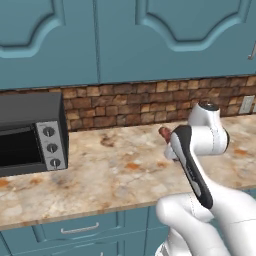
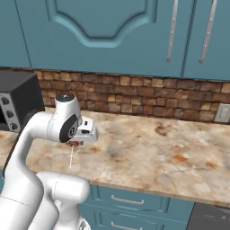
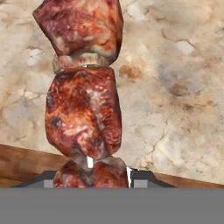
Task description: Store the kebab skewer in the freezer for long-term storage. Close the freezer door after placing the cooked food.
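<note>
My gripper [image 3: 92, 180] is shut on the kebab skewer [image 3: 83, 109], the cooked food. In the hand view its reddish-brown meat chunks run up from between the two dark fingertips [image 3: 141, 180], above the marbled counter [image 3: 175, 87]. From the right base view the gripper [image 2: 74, 143] hangs under the white hand, and the skewer's thin pale stick [image 2: 71, 158] points down over the counter's front part. The left base view shows one meat chunk [image 1: 164, 132] peeking out behind the arm. The freezer and the freezer door are out of view.
A black toaster oven [image 1: 30, 137] with three knobs stands on the counter's left. Brick backsplash [image 2: 134, 96] and blue upper cabinets [image 2: 103, 31] close the back. Blue drawers [image 1: 80, 229] sit under the counter edge. A wall outlet [image 2: 221, 112] is at the far right.
</note>
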